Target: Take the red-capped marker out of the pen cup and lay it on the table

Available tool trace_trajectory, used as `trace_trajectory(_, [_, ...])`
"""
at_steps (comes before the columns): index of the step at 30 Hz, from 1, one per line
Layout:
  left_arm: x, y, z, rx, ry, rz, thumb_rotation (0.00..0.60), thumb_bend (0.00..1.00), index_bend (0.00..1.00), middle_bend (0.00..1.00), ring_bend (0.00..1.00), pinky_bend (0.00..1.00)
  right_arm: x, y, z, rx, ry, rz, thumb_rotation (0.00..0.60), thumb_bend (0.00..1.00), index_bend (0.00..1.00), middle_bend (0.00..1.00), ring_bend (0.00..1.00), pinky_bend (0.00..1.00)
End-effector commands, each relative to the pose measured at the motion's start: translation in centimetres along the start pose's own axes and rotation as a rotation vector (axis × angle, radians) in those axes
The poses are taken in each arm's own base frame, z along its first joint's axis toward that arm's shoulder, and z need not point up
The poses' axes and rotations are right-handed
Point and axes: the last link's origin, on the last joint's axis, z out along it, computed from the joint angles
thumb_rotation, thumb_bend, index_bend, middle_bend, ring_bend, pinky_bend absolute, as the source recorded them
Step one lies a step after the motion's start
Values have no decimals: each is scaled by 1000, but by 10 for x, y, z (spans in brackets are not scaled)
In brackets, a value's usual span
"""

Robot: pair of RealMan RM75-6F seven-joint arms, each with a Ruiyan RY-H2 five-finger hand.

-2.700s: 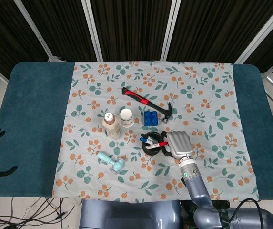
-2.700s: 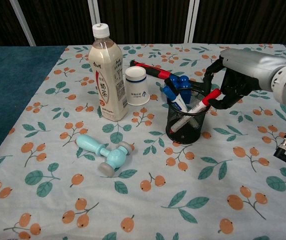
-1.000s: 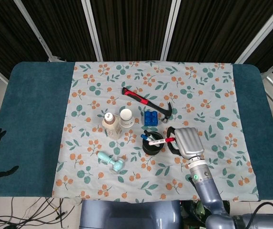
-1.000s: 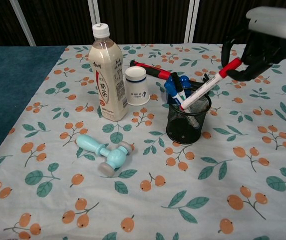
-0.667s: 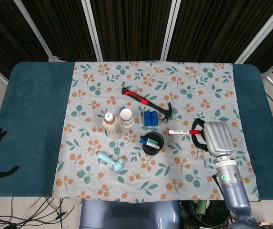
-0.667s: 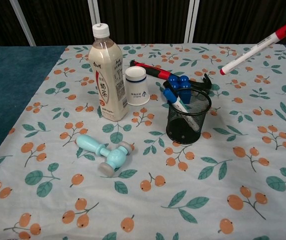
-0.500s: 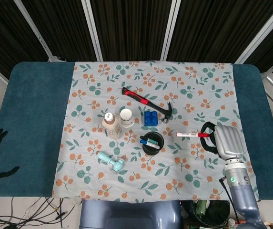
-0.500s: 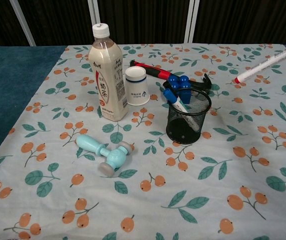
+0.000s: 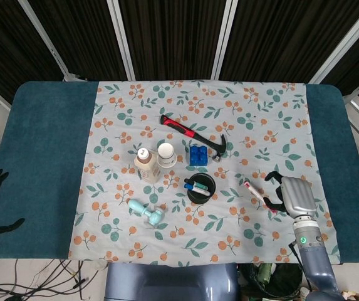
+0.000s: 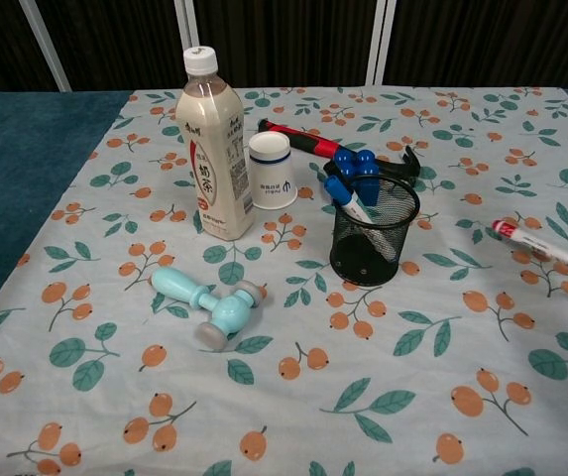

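Red-capped marker [image 9: 259, 196] low over surface [image 9: 54, 144], right hand [image 9: 289, 195] grasping cap end; lower flat, then release clear of pen cup [image 9: 201, 188].

- Black mesh pen cup [image 10: 374, 233]: mid-tabletop, a blue-capped marker [image 10: 346, 198] inside.
- Red-capped white marker [image 9: 259, 196]: right of the cup, beside the right hand [image 9: 294, 195].
- Milk-tea bottle [image 10: 214, 145] and white paper cup [image 10: 272, 170]: left of the cup.
- Red-handled hammer [image 9: 192, 133]: behind.
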Motion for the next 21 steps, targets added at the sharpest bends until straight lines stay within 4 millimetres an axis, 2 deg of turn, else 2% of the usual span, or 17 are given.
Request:
trace_trajectory(1, [0, 0, 0, 1, 0, 0, 600, 0, 0, 0, 0, 0, 3, 4, -1, -5, 11, -5, 600, 297, 189, 1000, 977, 987])
trace_trajectory(4, [0, 0, 0, 1, 0, 0, 600, 0, 0, 0, 0, 0, 8, 14, -5, -8, 26, -22, 600, 296, 91, 962, 925, 937])
trace_trajectory(6, [0, 0, 0, 0, -1, 2, 600, 0, 0, 0, 0, 0, 13, 23, -12, -3, 42, -42, 600, 297, 43, 855, 828, 865])
trace_trajectory(7, [0, 0, 0, -1, -1, 3, 600, 0, 0, 0, 0, 0, 15, 26, -15, 0, 46, -47, 600, 295, 24, 766, 750, 814])
trace_trajectory(9, [0, 0, -1, -2, -1, 6, 600, 0, 0, 0, 0, 0, 18, 35, -25, 7, 53, -62, 600, 279, 0, 480, 482, 625])
trace_trajectory(11, [0, 0, -1, -2, -2, 9, 600, 0, 0, 0, 0, 0, 21, 46, -38, 20, 63, -86, 600, 255, 0, 267, 258, 458])
trace_trajectory(12, [0, 0, -1, -3, -1, 10, 600, 0, 0, 0, 0, 0, 24, 54, -47, 28, 72, -107, 600, 239, 0, 173, 156, 381])
trace_trajectory(14, [0, 0, -1, -3, 0, 13, 600, 0, 0, 0, 0, 0, 27, 66, -62, 45, 85, -144, 600, 210, 0, 57, 43, 297])
trace_trajectory(16, [0, 0, -1, -5, 0, 17, 600, 0, 0, 0, 0, 0, 30, 79, -80, 64, 102, -188, 600, 182, 0, 6, 3, 251])
trace_trajectory(21, [-1, 1, -2, -9, -1, 26, 600, 0, 0, 0, 0, 0, 32, 102, -110, 92, 161, -241, 600, 127, 0, 0, 0, 221])
